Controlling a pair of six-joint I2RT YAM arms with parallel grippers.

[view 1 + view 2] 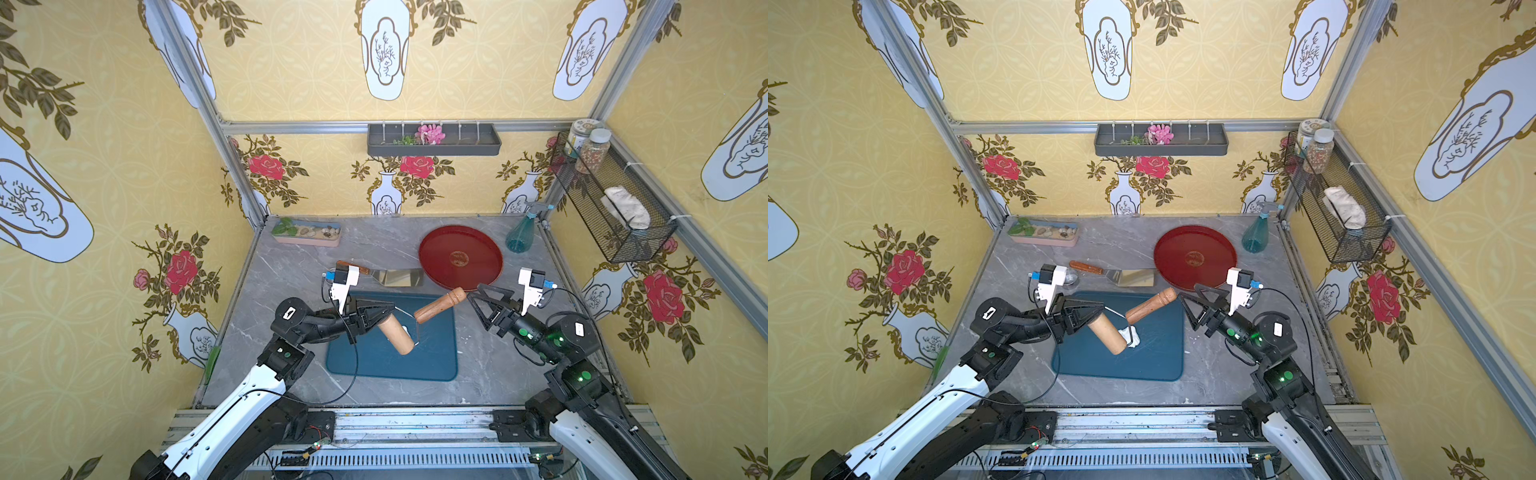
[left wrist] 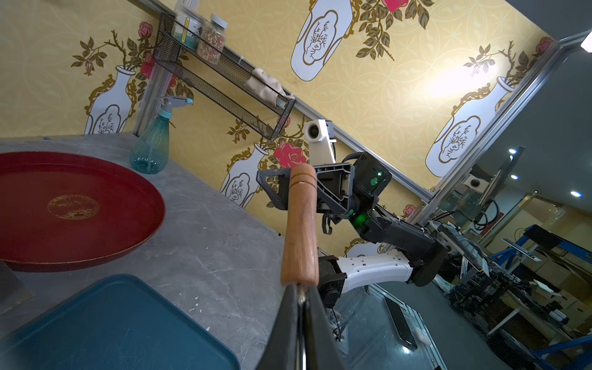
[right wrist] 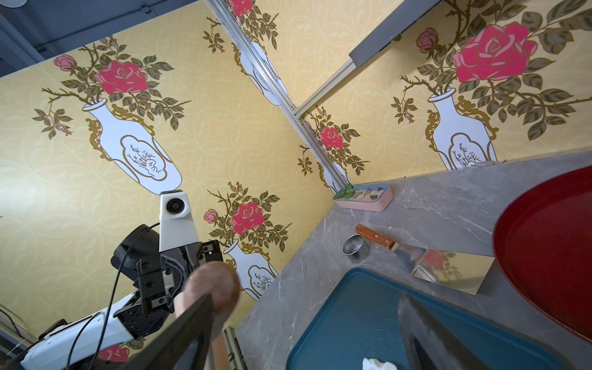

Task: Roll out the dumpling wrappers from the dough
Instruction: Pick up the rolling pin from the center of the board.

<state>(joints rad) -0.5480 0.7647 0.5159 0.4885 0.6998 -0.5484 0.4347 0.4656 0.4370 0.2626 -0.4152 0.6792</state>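
A hand roller hangs tilted over the blue mat (image 1: 390, 365): a pale wooden drum (image 1: 395, 334), a wire frame, and a darker wooden handle (image 1: 440, 305) (image 2: 299, 224). My left gripper (image 1: 388, 309) (image 2: 301, 296) is shut on the roller's wire rod, right by the drum's upper end. My right gripper (image 1: 473, 291) (image 3: 307, 296) stands open just past the handle's knob (image 3: 214, 285) and holds nothing. A ragged lump of white dough (image 1: 1130, 336) (image 3: 378, 364) lies on the mat under the drum's lower end. The dumpling wrappers are out of view.
A red round tray (image 1: 461, 257) sits behind the mat on the right, beside a teal spray bottle (image 1: 521, 235). A steel scraper (image 1: 395, 276) and a small steel ring cup (image 3: 355, 248) lie behind the mat. At the back left stands a pink planter (image 1: 307, 235).
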